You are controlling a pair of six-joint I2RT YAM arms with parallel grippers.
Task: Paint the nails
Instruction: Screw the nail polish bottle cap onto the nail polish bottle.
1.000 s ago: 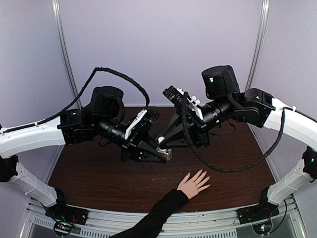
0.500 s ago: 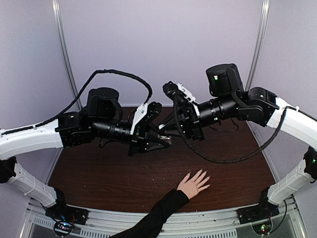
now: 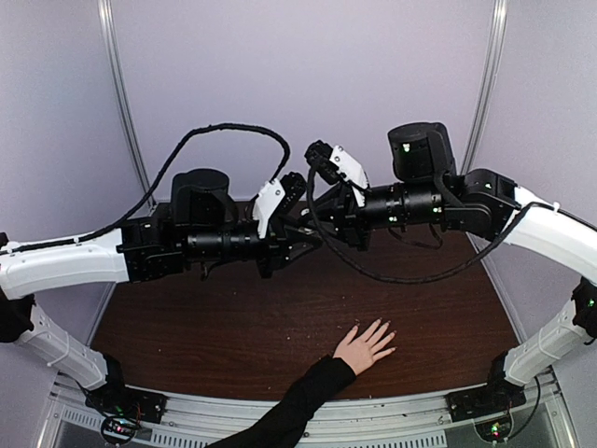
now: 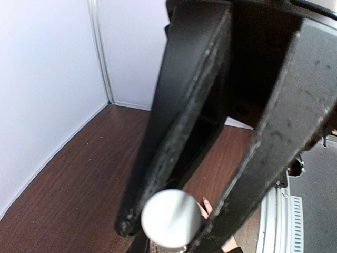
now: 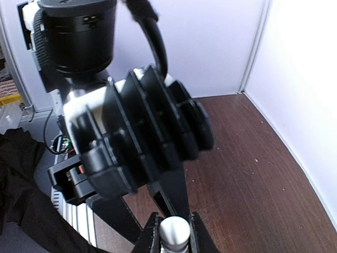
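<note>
A light-skinned hand [image 3: 364, 348] in a black sleeve lies flat at the table's front, its fingers spread. The nails [image 3: 377, 324] are tiny pale tips. High above the table's middle both grippers meet tip to tip. My left gripper [image 3: 309, 245] [image 4: 167, 232] is shut on a small bottle [image 4: 171, 217], which shows as a round pale end between the fingers. My right gripper [image 3: 318, 231] [image 5: 175, 235] is shut on the bottle's white cap [image 5: 174, 230]. In the top view the fingers hide the bottle. Fingertips of the hand [image 4: 207, 206] show below the left gripper.
The dark wooden table [image 3: 187, 327] is walled by pale panels behind and at both sides. Black cables [image 3: 224, 135] loop above the left arm and under the right one. A metal rail [image 3: 401, 420] runs along the near edge.
Both arms have swung the joined grippers level, facing each other. The hand has not moved.
</note>
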